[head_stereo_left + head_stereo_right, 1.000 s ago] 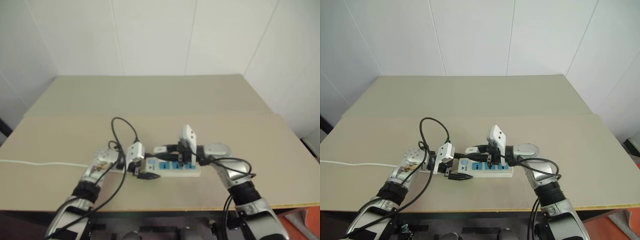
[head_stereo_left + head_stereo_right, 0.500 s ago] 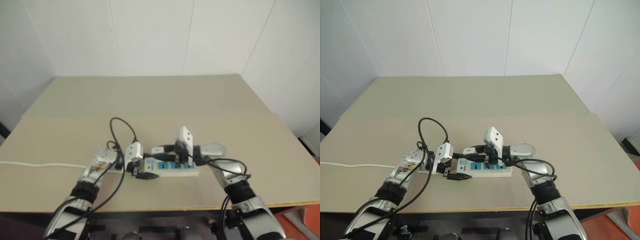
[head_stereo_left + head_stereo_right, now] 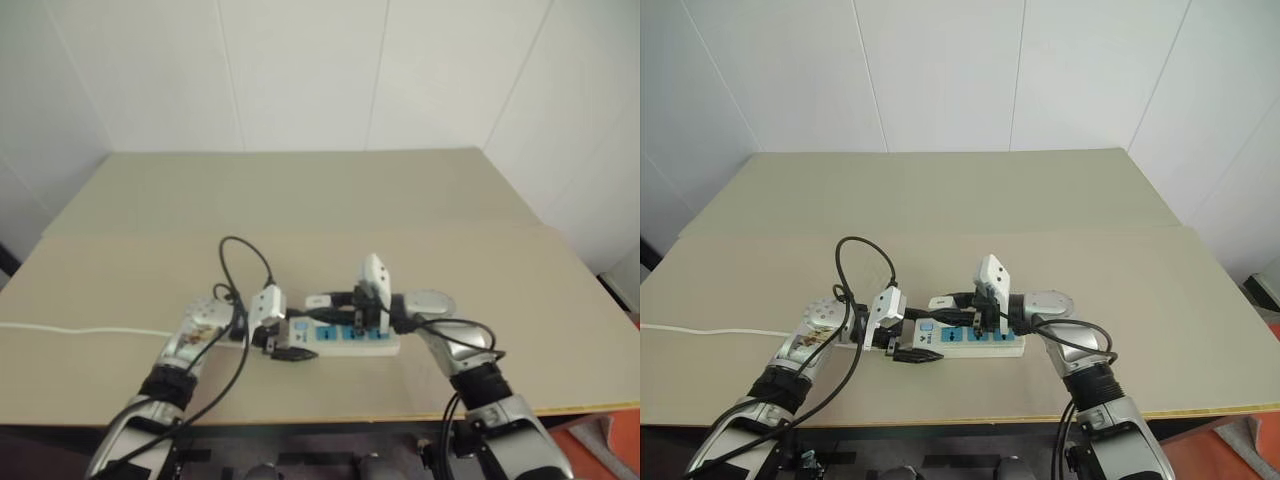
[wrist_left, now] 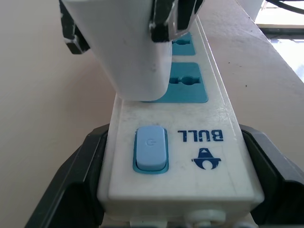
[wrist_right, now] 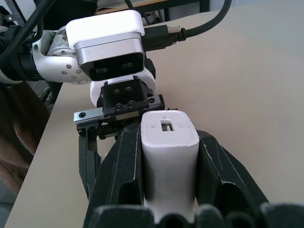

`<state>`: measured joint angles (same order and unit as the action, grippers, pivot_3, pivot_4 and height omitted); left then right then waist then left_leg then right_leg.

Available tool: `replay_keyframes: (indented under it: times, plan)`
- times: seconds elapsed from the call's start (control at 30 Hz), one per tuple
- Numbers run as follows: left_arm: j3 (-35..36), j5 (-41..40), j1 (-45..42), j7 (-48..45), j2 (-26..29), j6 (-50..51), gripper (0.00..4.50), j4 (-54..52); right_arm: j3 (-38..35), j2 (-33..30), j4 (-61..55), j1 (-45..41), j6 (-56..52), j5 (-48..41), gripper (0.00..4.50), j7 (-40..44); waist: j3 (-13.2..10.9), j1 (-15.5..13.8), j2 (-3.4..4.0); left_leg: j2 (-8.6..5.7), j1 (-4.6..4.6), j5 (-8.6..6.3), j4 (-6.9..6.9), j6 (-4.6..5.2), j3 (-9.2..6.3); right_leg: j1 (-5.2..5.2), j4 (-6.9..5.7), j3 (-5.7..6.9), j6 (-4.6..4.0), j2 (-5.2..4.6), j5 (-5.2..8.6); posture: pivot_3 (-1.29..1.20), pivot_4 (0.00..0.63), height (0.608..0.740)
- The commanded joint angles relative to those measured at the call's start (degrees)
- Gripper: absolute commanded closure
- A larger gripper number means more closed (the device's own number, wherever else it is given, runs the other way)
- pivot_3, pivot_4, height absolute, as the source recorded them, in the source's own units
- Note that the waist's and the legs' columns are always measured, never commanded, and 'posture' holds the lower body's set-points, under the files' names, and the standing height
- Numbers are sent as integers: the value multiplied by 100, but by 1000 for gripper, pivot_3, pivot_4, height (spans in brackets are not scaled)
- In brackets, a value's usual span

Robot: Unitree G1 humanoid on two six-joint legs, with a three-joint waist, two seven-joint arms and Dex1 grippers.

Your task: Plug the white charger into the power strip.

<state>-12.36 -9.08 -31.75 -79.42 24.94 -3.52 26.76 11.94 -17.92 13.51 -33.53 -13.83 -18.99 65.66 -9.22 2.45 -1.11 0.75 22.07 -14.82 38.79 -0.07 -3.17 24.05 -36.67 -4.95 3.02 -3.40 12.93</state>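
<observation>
Left claw (image 4: 180, 209) clamped on power strip (image 4: 190, 142) switch end, right claw (image 5: 166, 190) gripping white charger (image 5: 168, 156) over a blue socket, on worktop (image 3: 940, 200).

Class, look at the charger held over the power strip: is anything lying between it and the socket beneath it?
Nothing visible. The white charger, gripped by the right tool, sits directly over a blue socket of the power strip.

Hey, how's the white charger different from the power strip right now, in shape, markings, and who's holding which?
The white charger is a short plain block; the power strip is a long bar with blue sockets, a blue switch and a printed logo. The charger is clamped upright in the right gripper, above the strip's sockets; the strip lies flat on the table, its switch end pinched by the left gripper. Both are white plastic.
</observation>
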Motion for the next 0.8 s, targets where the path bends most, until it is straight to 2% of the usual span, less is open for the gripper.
replay_keyframes:
  times: [0.03,0.47,0.8]
  plan:
    - [-129,72,84,-184,143,64,1191,54,-255,-190,-40,41,190,-83,3327,136,0,0,0,0,0,0,0,0,0,0,0,0,0,0,0,0,150,740]
    - [-36,120,108,-80,309,55,1191,135,-422,56,204,462,1258,13,3327,-239,0,5,0,0,-2,0,1,0,1,0,1,-1,0,0,0,0,150,740]
    - [-45,73,244,-66,425,137,1191,-82,-469,2,384,548,1377,-60,3327,-170,0,23,0,3,-9,0,-1,0,3,-1,-1,-6,-2,4,1,0,150,740]
